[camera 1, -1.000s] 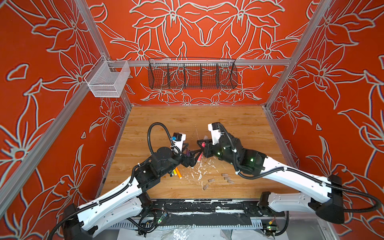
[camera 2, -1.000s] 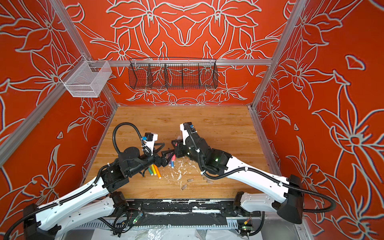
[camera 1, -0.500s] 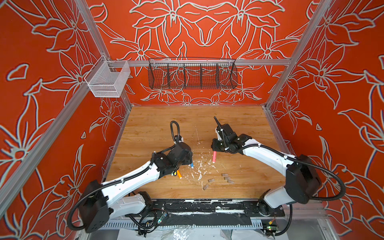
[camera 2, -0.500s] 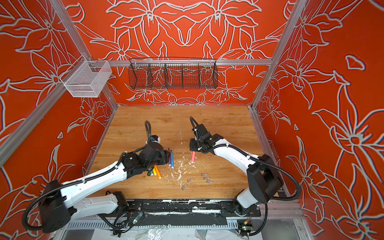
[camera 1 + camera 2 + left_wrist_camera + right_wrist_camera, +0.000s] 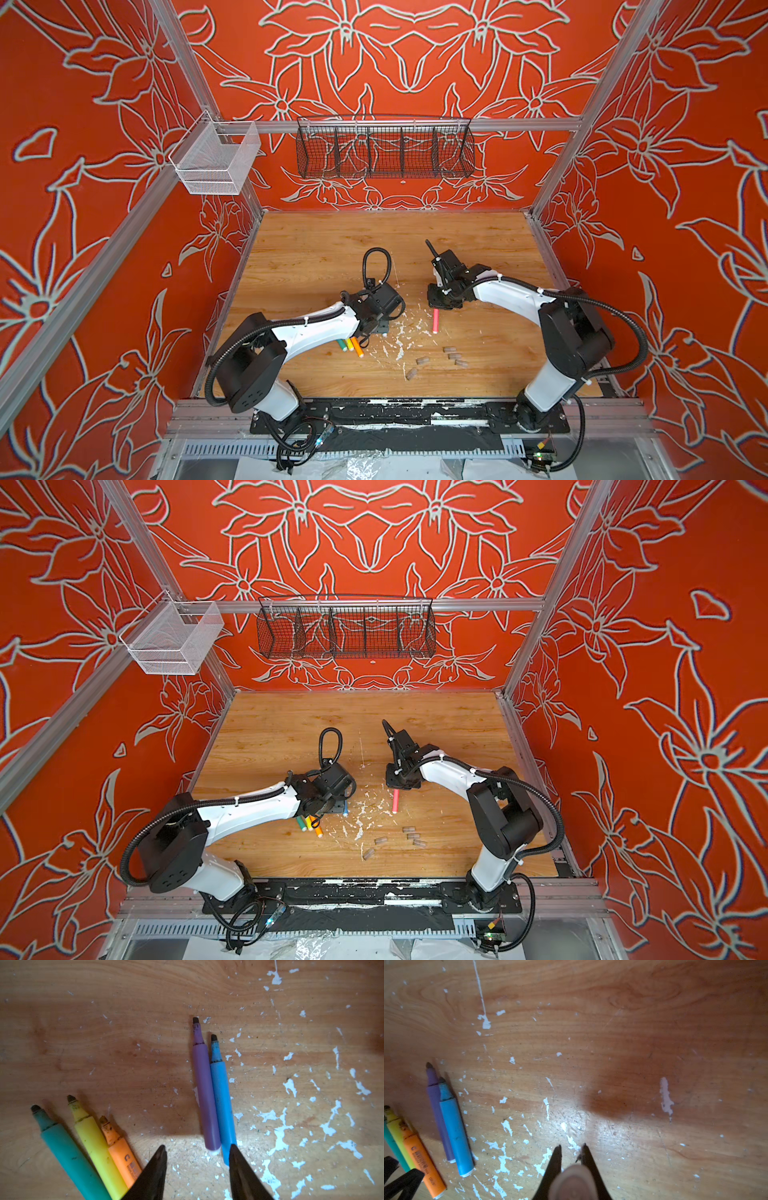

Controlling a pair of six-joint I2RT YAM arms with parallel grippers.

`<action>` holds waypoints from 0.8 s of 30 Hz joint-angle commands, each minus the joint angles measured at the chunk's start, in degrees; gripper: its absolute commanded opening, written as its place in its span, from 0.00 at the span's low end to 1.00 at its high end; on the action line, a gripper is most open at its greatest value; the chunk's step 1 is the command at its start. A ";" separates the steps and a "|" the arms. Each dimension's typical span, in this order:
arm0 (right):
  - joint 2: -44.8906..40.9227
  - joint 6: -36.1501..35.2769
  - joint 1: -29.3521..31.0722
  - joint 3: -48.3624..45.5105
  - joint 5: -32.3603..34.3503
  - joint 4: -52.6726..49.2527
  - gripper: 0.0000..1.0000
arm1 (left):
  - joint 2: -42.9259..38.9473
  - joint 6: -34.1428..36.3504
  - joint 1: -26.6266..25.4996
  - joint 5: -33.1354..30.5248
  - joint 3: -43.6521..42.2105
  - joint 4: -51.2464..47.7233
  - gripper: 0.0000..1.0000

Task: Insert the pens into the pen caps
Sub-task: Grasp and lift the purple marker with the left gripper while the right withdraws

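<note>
My right gripper (image 5: 572, 1147) is shut on the pink pen (image 5: 435, 322), which hangs down from it in both top views; in the right wrist view its blurred round end fills the space between the fingers. My left gripper (image 5: 197, 1148) stands low over the table with its jaws apart. The purple pen (image 5: 205, 1093) ends just ahead of the gap, and the blue pen (image 5: 223, 1105) lies partly below one fingertip. Green (image 5: 68, 1153), yellow (image 5: 95, 1142) and orange (image 5: 122, 1159) pens lie side by side nearby. Several pen caps (image 5: 454, 356) are scattered near the front of the table.
White paint flecks (image 5: 400, 332) cover the wooden table (image 5: 316, 249) between the arms. A black wire basket (image 5: 384, 147) hangs on the back rail and a white mesh basket (image 5: 216, 160) on the left one. Orange walls close three sides.
The two grippers, together at the pink pen a second ago, have parted. The left arm came down over the purple and blue pens with narrower jaws. The right arm kept the pink pen.
</note>
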 commanded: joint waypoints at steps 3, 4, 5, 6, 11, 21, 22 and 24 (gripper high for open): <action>3.26 -1.45 -0.35 2.39 -0.80 -1.73 0.10 | 4.01 -0.74 0.17 -2.02 2.87 -1.61 0.43; 3.57 -1.44 -0.35 2.54 -0.53 -1.81 0.12 | 4.66 -0.83 0.17 -2.34 3.31 -1.83 0.43; 3.75 -1.31 -0.38 2.64 -0.22 -1.92 0.14 | 5.41 -0.92 0.22 -2.67 3.66 -2.10 0.42; 3.85 -1.23 -0.38 2.67 0.17 -1.98 0.16 | 6.14 -1.24 0.26 -3.12 4.06 -2.50 0.41; 3.28 -1.21 -0.33 2.67 1.48 -2.37 0.25 | 8.04 -2.23 0.33 -4.31 4.43 -3.07 0.36; -0.64 -0.74 -0.38 1.32 2.84 -3.46 0.34 | 9.05 -0.58 3.23 0.57 1.53 2.90 0.32; -1.71 -0.60 -0.35 0.97 2.83 -3.44 0.35 | 9.46 -0.40 3.53 1.28 1.50 3.46 0.32; -4.03 -0.23 -0.33 0.27 2.85 -3.68 0.36 | 10.41 -0.46 3.85 1.98 1.54 3.98 0.32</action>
